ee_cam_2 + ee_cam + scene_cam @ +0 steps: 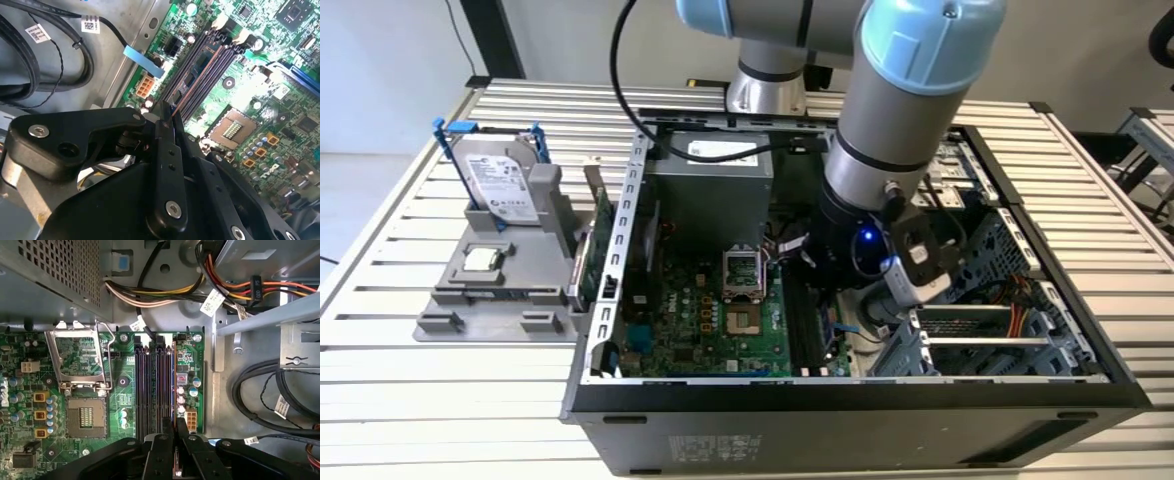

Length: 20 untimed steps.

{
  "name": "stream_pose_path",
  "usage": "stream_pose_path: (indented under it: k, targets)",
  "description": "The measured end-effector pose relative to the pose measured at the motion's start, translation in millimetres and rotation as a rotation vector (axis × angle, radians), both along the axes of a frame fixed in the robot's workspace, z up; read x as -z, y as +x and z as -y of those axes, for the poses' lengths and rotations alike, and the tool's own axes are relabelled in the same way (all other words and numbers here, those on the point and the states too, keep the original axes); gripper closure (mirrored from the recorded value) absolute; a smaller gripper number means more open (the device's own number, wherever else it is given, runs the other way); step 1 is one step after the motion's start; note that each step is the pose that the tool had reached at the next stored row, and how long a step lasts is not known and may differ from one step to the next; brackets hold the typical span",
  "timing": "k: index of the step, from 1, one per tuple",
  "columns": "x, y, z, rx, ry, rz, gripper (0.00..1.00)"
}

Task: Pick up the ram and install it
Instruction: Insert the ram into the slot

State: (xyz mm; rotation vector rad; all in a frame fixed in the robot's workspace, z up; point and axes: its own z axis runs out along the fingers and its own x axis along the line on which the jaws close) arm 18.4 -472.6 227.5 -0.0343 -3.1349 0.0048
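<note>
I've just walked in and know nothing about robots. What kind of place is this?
Probably a lab or test bench for robotic computer assembly. An open PC case lies on a slatted metal table, a grey fixture beside it holds a hard drive, and the arm reaches down over the motherboard.

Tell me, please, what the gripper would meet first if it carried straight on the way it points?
Most likely the memory slots on the motherboard: the gripper, shut on the ram, points down at them. How much gap remains is unclear.
</note>
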Motion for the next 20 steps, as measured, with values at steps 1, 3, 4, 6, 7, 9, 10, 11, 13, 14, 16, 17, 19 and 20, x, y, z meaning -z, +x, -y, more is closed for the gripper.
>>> stream_pose_path:
  k: [1,3,4,6,7,9,10,11,13,14,16,17,19,20]
  targets:
    - [0.1,0.0,0.7,-0.002,0.0001,0.0000,1.00]
    - [0.3,0.0,2.4,-0.005,0.0000,0.0000,1.00]
    - [0.5,0.0,3.3,-0.006,0.0001,0.0001,1.00]
    - [0.9,-0.1,4.8,-0.006,0.0000,0.0001,1.00]
    - [1.1,-0.3,4.8,-0.006,0.0002,0.0006,1.00]
    - [1.4,-0.8,4.8,-0.006,-0.0002,0.0009,1.00]
    - [2.0,-0.9,4.8,-0.006,0.0002,0.0013,1.00]
    - [2.4,-1.0,4.8,-0.006,0.0000,0.0018,1.00]
    - [2.9,-1.1,4.9,-0.006,-0.0003,0.0030,1.00]
    - [3.5,-1.0,4.8,-0.006,0.0000,0.0039,1.00]
    - [5.1,-1.1,4.8,-0.004,0.0000,0.0048,1.00]
    - [5.5,-1.1,4.8,-0.001,-0.0001,0.0050,1.00]
    - [6.2,-1.1,4.8,0.008,-0.0001,0.0055,1.00]
    - [6.8,-1.1,4.8,0.013,-0.0002,0.0058,1.00]
